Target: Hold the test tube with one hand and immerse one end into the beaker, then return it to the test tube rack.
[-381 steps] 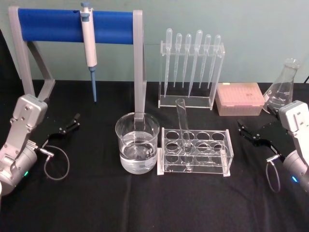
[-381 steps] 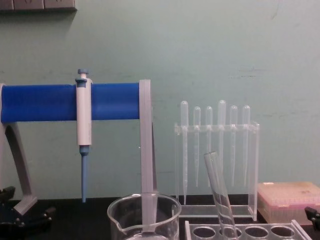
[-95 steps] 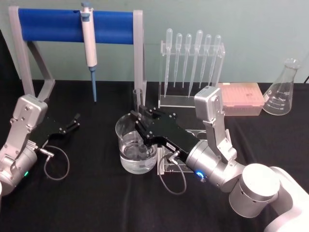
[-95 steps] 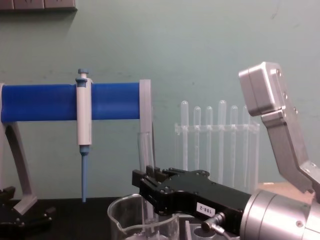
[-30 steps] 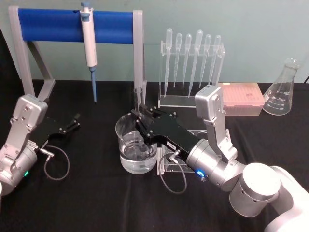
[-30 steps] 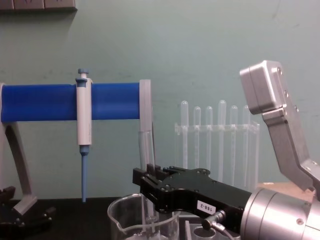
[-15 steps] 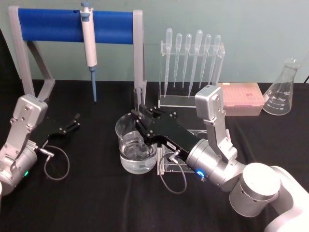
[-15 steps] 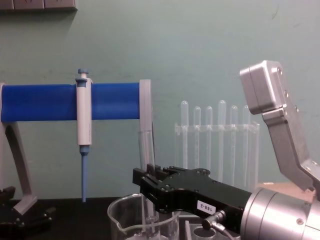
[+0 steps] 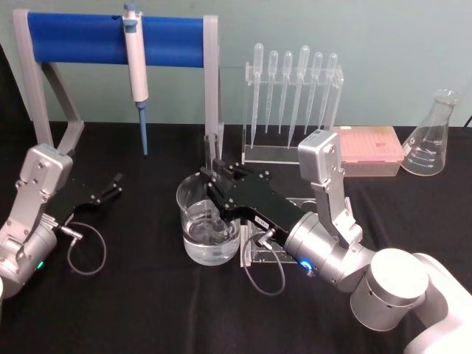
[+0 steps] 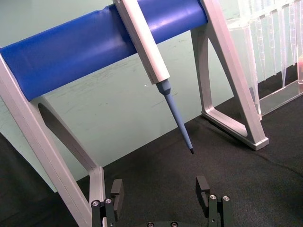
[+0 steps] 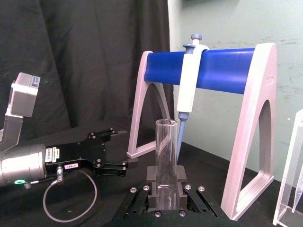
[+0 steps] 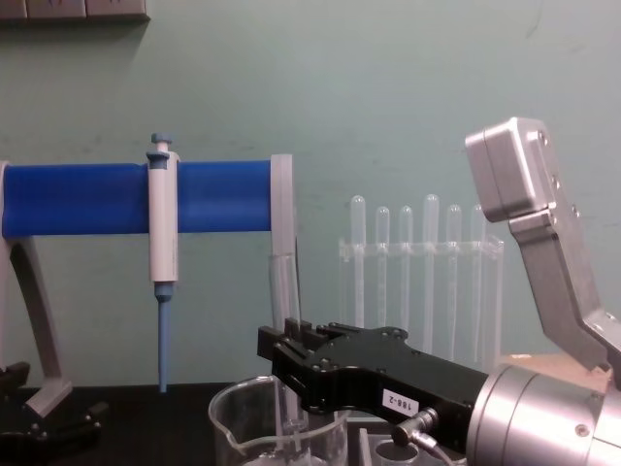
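Observation:
The test tube (image 9: 212,156) stands upright with its lower end down inside the beaker (image 9: 193,247), reaching the water. My right gripper (image 9: 214,181) is shut on the tube's middle, just above the beaker's rim. From the chest view, the tube (image 12: 282,291) rises out of the right gripper (image 12: 282,355) over the beaker (image 12: 238,427). In the right wrist view, the tube (image 11: 166,151) is clamped between the black jaws of the right gripper (image 11: 166,190). My left gripper (image 9: 112,185) is parked open at the table's left, also seen as the left gripper (image 10: 159,187).
A clear tube rack (image 9: 335,243) sits right of the beaker, under my right arm. Behind stand a blue-barred stand (image 9: 88,38) with a white-and-blue pipettor (image 9: 136,66), a pipette rack (image 9: 291,103), a pink tip box (image 9: 369,150) and a conical flask (image 9: 430,136).
Since the earliest frames my right gripper has taken the tube out of the rack and carried it left into the beaker. Over the last second hardly anything has moved.

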{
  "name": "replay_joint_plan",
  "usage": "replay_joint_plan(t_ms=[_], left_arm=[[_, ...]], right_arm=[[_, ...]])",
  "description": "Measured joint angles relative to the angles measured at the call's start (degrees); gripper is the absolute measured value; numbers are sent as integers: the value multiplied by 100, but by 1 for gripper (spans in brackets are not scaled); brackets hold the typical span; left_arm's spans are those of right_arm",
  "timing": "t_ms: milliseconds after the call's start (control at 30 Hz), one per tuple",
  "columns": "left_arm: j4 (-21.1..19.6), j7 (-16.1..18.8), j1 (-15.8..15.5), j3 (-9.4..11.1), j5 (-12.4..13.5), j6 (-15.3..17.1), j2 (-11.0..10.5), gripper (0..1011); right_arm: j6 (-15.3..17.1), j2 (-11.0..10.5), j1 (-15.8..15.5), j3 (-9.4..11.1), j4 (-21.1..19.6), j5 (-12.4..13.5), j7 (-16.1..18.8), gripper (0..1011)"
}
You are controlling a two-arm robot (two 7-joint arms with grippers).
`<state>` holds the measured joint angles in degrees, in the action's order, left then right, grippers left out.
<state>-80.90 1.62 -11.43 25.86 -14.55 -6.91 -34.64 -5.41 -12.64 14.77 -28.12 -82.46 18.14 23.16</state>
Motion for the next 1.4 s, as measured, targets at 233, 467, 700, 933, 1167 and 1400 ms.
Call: replay_joint_plan(t_ms=[233, 467, 700, 933, 1167, 1400], left_arm=[[0, 0, 0, 0, 0, 0, 0, 1000], [0, 0, 0, 0, 0, 0, 0, 1000], [0, 0, 0, 0, 0, 0, 0, 1000], [0, 0, 0, 0, 0, 0, -1, 1000], [0, 0, 0, 0, 0, 0, 0, 1000], [0, 0, 0, 0, 0, 0, 0, 1000]], right_arm=[[0, 0, 0, 0, 0, 0, 0, 238], [0, 0, 0, 0, 0, 0, 0, 238], [0, 0, 0, 0, 0, 0, 0, 238], [0, 0, 0, 0, 0, 0, 0, 238], [0, 0, 0, 0, 0, 0, 0, 238], [0, 0, 0, 0, 0, 0, 0, 238]])
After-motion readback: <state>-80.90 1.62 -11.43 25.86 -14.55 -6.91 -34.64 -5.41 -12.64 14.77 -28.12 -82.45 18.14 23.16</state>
